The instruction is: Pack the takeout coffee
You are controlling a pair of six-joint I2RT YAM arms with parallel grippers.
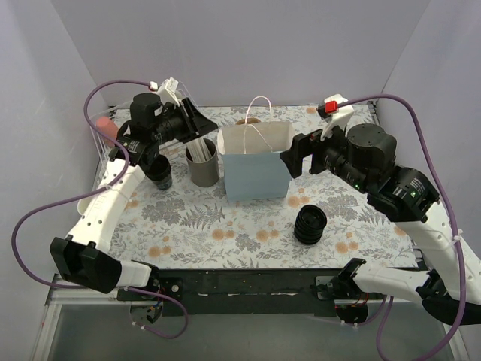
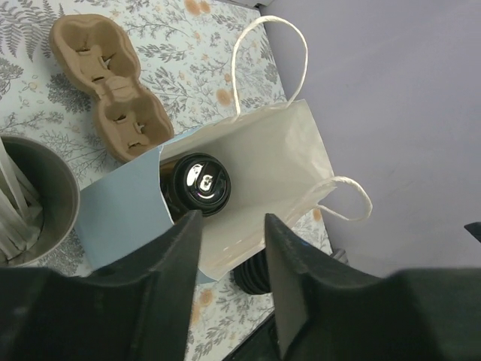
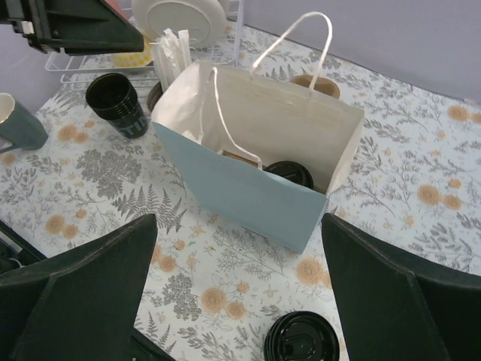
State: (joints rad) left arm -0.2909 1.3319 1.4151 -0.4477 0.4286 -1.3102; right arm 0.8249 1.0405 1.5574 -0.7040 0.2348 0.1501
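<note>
**Desk:** What's overhead giving you?

**Me:** Both arms reach in toward the blue paper bag (image 1: 255,179) standing mid-bench. My left pincer (image 1: 201,124) hangs by its left end, above the grey pot of stirrers (image 1: 203,164). My right pincer (image 1: 290,162) sits just beside its right end. I can't see into the bag from up there. The bench (image 1: 225,229) wears a flat fern-and-flower cover. Plain lilac walls close in on three sides, so I judge there's little room to swing.

**Desk:** Left wrist?

**Me:** There's the takeout coffee (image 2: 201,184), inside the bag, upright, lid up, tucked into a corner against the blue wall. My left pincer's jaws stand partly apart above it, with nothing between them. A cardboard cup carrier (image 2: 105,83) lies on the bench beyond.

**Desk:** How would it handle if you had to shift it?

**Me:** Light, I'd judge. It has a thin paper wall that would dent under a hard squeeze, and a glossy lid that could slip or pop off. I'd take it around the wall just under the lid rim, gently. The bag is soft paper and looks easy to tip.

**Desk:** Right wrist?

**Me:** The lid shows in the bag's corner here too. My right pincer is spread wide and empty. The stack of lids (image 3: 301,340) sits on the bench below it, and the unlidded black cup (image 3: 119,105) stands past the bag.
</note>
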